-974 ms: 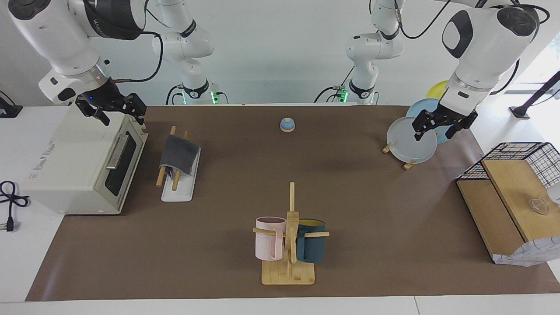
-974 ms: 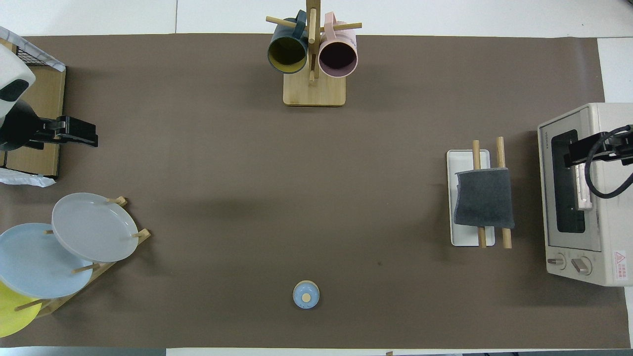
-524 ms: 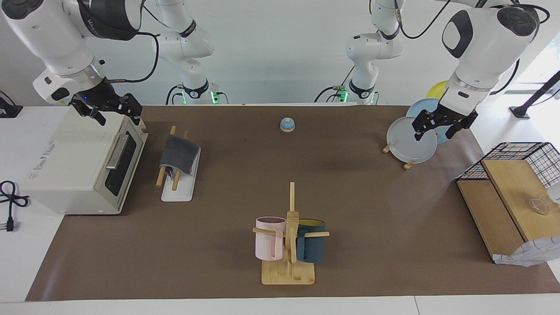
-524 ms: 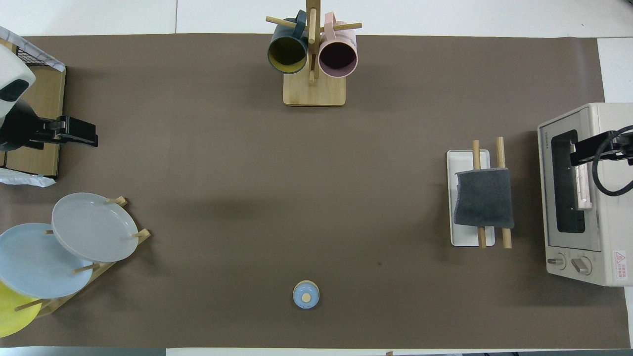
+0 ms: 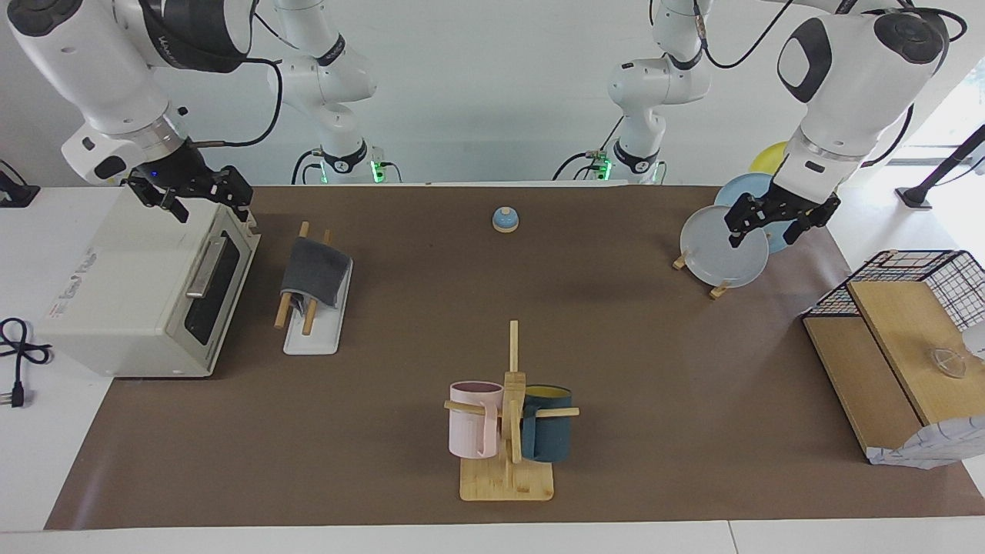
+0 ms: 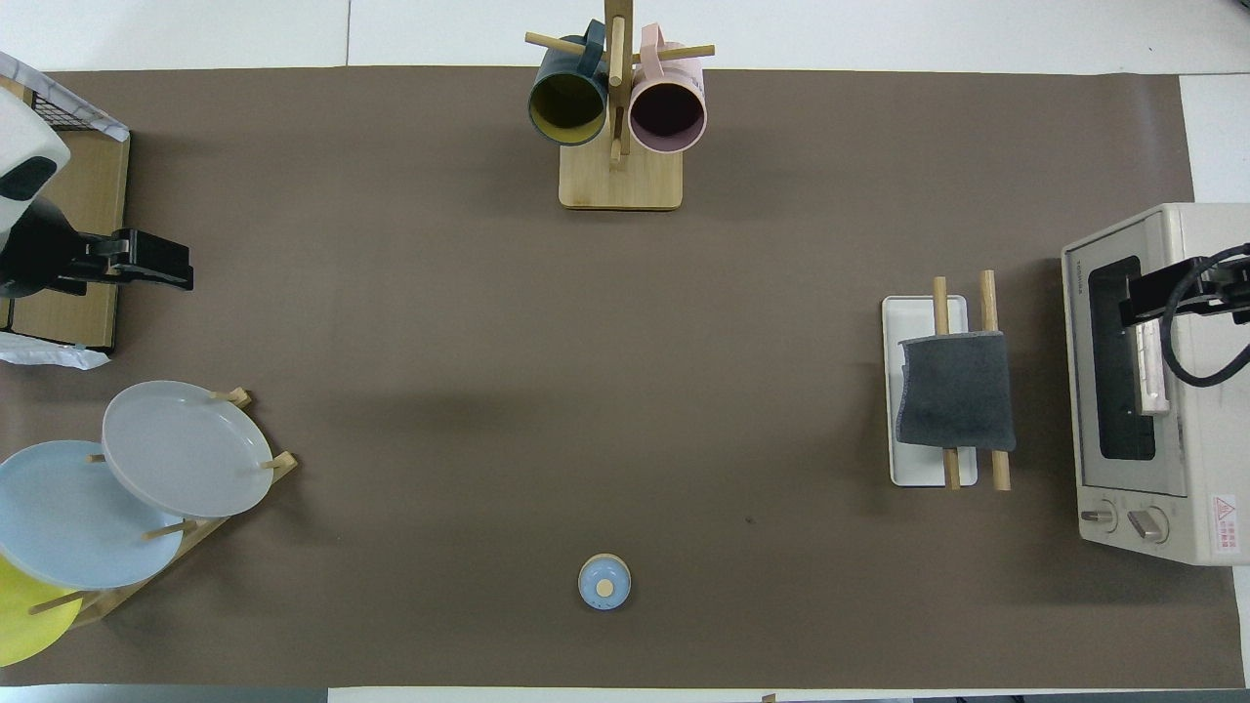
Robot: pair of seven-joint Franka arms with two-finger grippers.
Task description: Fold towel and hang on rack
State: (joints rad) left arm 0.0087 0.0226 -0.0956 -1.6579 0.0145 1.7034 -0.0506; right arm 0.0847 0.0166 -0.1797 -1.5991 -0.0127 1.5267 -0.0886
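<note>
A: What's moved vs a sec ago?
B: Nothing, really. The right end effector's still over the toaster oven [image 5: 146, 288] top, toward the robots. Left end effector [image 5: 776, 221] hasn't budged, hangs beside the plate stand [image 5: 719, 291] by the grey plate [image 5: 723, 248].
A: Fingers?
B: Both spread wide, nothing in either.
A: Towel?
B: The towel [image 5: 314, 271] is folded, grey face up, draped over both wood rods of the rack [image 5: 309, 338], w/ a purple edge peeking underneath. Rack sits on the tabletop [image 5: 662, 362] just beside the oven's door, at the right arm's end.
A: Other stuff?
B: Mug stand [image 5: 508, 469] w/ pink and teal mugs mid-table, farther from the robots; small blue bell [image 5: 505, 220] nearer to them.
</note>
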